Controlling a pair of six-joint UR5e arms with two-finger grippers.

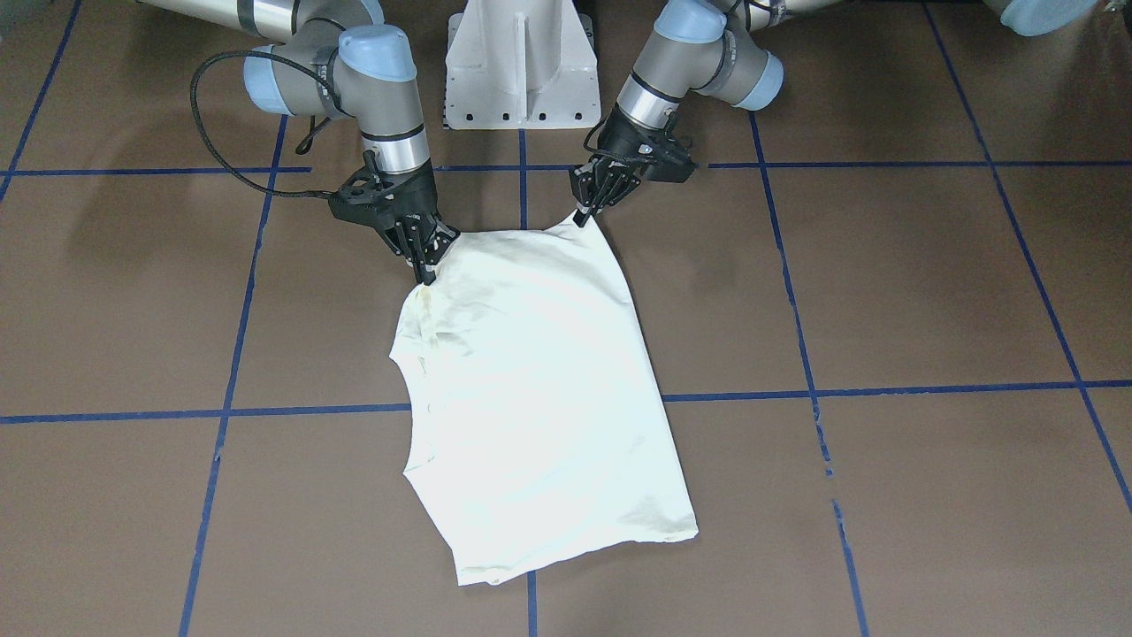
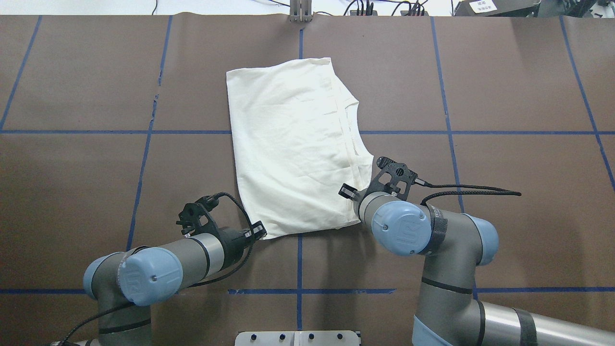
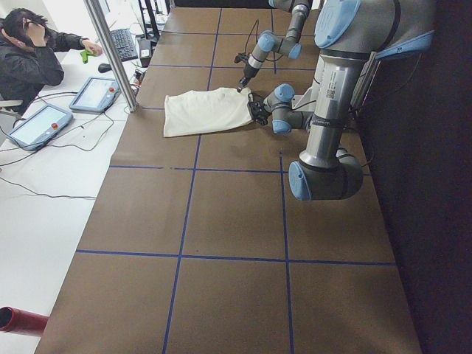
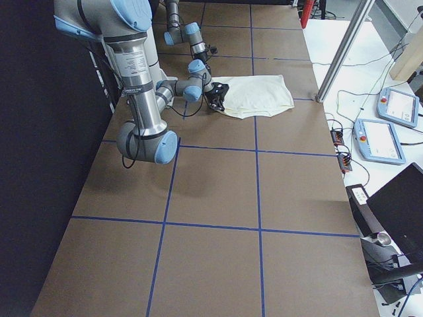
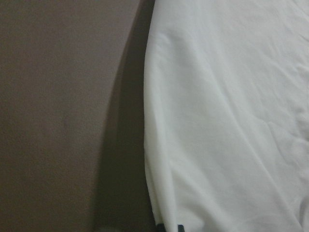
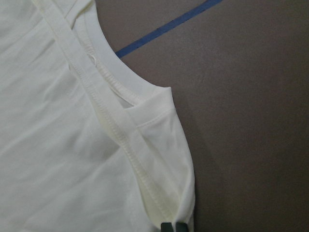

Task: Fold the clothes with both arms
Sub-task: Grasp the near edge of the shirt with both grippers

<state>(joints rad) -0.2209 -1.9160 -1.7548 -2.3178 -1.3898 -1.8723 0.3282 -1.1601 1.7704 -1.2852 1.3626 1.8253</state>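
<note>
The cream-white T-shirt [image 2: 293,144] lies folded and flat on the brown table, with its print hidden. Its ribbed collar [image 6: 113,65] faces the robot's right side. My left gripper [image 1: 583,217] is low at the shirt's near left corner, fingers shut on the cloth edge [image 5: 159,212]. My right gripper [image 1: 427,272] is at the near right corner beside the collar, shut on the shoulder hem [image 6: 181,208]. In the overhead view the left gripper [image 2: 259,230] touches the shirt's near corner, and the right gripper's fingers show beside the right wrist.
The white pedestal base [image 1: 520,66] stands between the arms. Blue tape lines [image 2: 299,259] cross the brown table. A metal post [image 3: 110,51] stands at the far edge. An operator [image 3: 29,55] sits beyond it beside tablets [image 3: 94,92].
</note>
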